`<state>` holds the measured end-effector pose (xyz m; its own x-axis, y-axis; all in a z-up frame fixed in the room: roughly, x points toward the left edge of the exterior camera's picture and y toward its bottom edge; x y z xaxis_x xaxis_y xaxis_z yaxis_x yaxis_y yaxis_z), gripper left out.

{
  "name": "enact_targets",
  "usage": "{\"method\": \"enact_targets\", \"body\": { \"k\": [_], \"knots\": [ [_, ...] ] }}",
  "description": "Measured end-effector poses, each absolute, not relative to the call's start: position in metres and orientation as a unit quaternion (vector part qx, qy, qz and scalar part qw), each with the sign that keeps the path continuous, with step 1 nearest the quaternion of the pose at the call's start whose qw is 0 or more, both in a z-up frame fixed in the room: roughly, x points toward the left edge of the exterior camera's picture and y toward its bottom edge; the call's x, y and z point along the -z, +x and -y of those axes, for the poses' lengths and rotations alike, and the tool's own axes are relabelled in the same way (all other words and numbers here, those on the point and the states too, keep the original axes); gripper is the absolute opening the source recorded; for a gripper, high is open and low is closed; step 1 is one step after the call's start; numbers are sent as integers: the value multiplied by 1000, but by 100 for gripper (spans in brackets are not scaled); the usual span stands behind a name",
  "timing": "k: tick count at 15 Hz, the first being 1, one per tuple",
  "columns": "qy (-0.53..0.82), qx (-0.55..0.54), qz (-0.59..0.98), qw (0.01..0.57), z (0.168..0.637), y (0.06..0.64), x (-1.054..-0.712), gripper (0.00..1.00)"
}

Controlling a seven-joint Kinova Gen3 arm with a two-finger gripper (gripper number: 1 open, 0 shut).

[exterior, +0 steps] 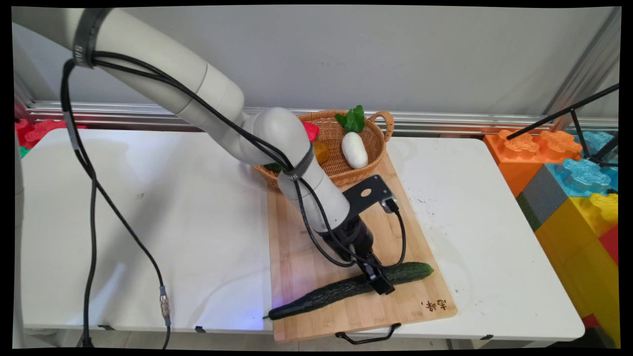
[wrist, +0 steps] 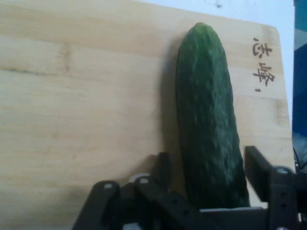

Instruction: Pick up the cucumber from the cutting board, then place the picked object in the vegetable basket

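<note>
The cucumber [exterior: 346, 289] lies flat along the near part of the board [exterior: 296, 237], slanting, thick end toward the burnt-in lettering [exterior: 435, 305]. The gripper [exterior: 377, 280] is down over its middle, fingers [wrist: 256, 167] on either side, not clearly squeezing it. Past the board's far end sits a basket [exterior: 378, 143] with a white radish [exterior: 354, 150], partly on the board, partly on the white counter [exterior: 148, 222].

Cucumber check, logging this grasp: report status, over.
Gripper down on board, fingers either side of cucumber, grip unconfirmed. Cucumber flat on cutting board. Basket behind, apart.
</note>
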<state>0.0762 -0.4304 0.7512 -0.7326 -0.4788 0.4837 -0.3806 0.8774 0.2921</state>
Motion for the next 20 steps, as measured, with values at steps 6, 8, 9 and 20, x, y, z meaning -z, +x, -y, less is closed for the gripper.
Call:
{"method": "enact_targets", "body": {
  "k": [6, 8, 9, 20],
  "knots": [
    [221, 80, 927, 291, 434, 71, -757, 0],
    [221, 80, 926, 295, 435, 72, -766, 0],
    [221, 79, 926, 296, 435, 73, -771, 0],
    [223, 10, 924, 310, 441, 92, -904, 0]
  ]
}}
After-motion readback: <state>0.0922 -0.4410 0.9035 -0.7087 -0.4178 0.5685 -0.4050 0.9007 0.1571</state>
